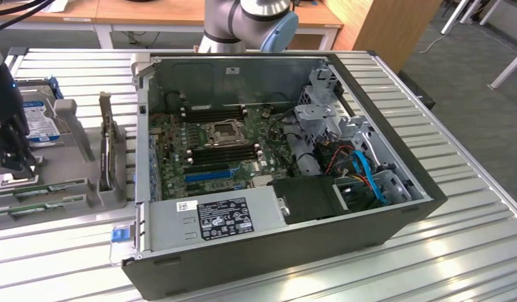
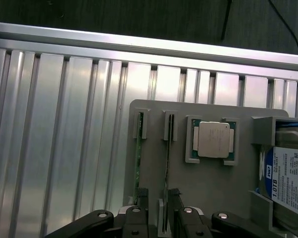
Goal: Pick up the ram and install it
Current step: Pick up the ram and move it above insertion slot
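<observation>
Two ram sticks stand on edge in slots of a grey holder (image 2: 208, 178): one ram (image 2: 167, 163) and a second green ram (image 2: 137, 163). My gripper (image 2: 158, 197) is open over the near end of the holder, and the first stick runs into the gap between its fingertips (image 2: 175, 196). The second stick lies just outside the other finger. I cannot tell whether either finger touches a stick. In the exterior view the gripper (image 1: 14, 168) hangs at the far left over the holder (image 1: 82, 135), with the ram sticks (image 1: 53, 187) lying beside it.
A processor (image 2: 213, 140) and a blue-labelled hard drive (image 2: 288, 178) also sit in the holder. The open computer case (image 1: 283, 251) fills the table's middle. Its motherboard shows black memory slots (image 1: 225, 151) and a blue slot (image 1: 210, 173). The table (image 2: 64, 124) is ribbed metal.
</observation>
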Available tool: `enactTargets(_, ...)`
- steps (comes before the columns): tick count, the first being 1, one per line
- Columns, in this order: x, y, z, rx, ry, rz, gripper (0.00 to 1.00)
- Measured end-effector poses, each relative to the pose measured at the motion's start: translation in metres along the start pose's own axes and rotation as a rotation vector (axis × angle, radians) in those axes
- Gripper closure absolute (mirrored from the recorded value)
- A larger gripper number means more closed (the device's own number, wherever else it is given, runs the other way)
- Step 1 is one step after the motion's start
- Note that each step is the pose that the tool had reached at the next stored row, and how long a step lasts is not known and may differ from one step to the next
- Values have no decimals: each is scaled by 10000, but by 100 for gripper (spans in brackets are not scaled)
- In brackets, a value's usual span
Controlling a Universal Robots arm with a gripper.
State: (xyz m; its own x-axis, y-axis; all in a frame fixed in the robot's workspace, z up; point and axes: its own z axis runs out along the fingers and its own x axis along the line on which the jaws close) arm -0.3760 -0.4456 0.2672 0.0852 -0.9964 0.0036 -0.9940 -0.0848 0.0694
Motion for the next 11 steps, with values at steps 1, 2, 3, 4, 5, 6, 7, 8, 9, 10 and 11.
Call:
enactTargets(1,11,1,0,0,0,0,70)
enactTargets(2,22,2,0,0,0,-1,70)
enactTargets(3,32,4,0,0,0,0,70)
enactTargets(4,44,6,1,0,0,1,70)
enactTargets(5,55,8,1,0,0,0,70)
enactTargets(6,65,10,1,0,0,0,70)
enactTargets(7,76,12,1,0,0,0,70)
enactTargets(8,87,15,1,-1,0,0,70)
enactTargets(9,97,17,1,0,0,0,70)
enactTargets(10,105,19,2,0,0,0,70)
enactTargets(11,111,21,2,0,0,0,70)
